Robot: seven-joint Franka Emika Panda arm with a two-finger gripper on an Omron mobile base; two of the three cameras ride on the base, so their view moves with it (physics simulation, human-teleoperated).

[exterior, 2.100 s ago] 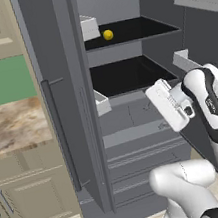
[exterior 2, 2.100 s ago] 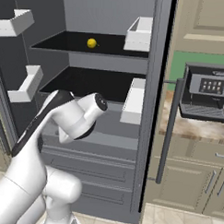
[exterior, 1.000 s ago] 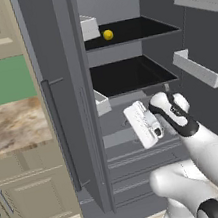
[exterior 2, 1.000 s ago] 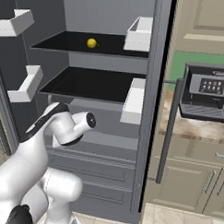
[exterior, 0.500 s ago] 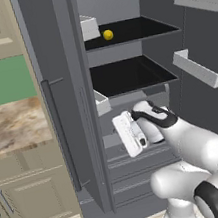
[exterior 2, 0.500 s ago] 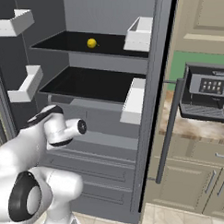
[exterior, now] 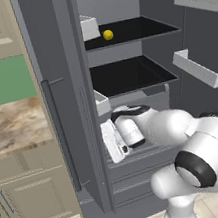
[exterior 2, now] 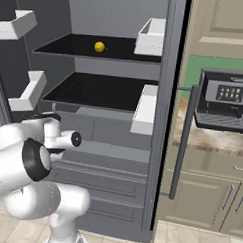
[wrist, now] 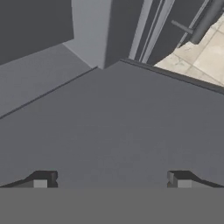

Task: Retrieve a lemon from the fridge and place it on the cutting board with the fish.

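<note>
The fridge (exterior: 62, 89) stands with both doors open. A small yellow lemon (exterior: 108, 34) lies on its upper black shelf, toward the front; the right base view shows the same lemon (exterior 2: 99, 46). My gripper (exterior: 109, 142) is far below it, at drawer height, turned toward the left door. In the hand view the gripper (wrist: 109, 181) is open, its fingertips (wrist: 43, 180) wide apart with nothing between them, close to a flat grey fridge (wrist: 113, 122) surface. The cutting board and the fish are out of view.
White door bins (exterior: 203, 69) jut from the right door, and another bin (exterior 2: 144, 109) hangs on the other door. A coffee machine (exterior 2: 222, 105) stands on the marbled countertop (exterior: 12, 123). Beige cabinets (exterior: 30, 196) flank the fridge. My own arm (exterior 2: 26, 159) crowds the lower fridge front.
My arm has swung down and left, from in front of the lower shelf to drawer height, with the hand turning toward the left door. The jaws stayed open. The lemon has not moved.
</note>
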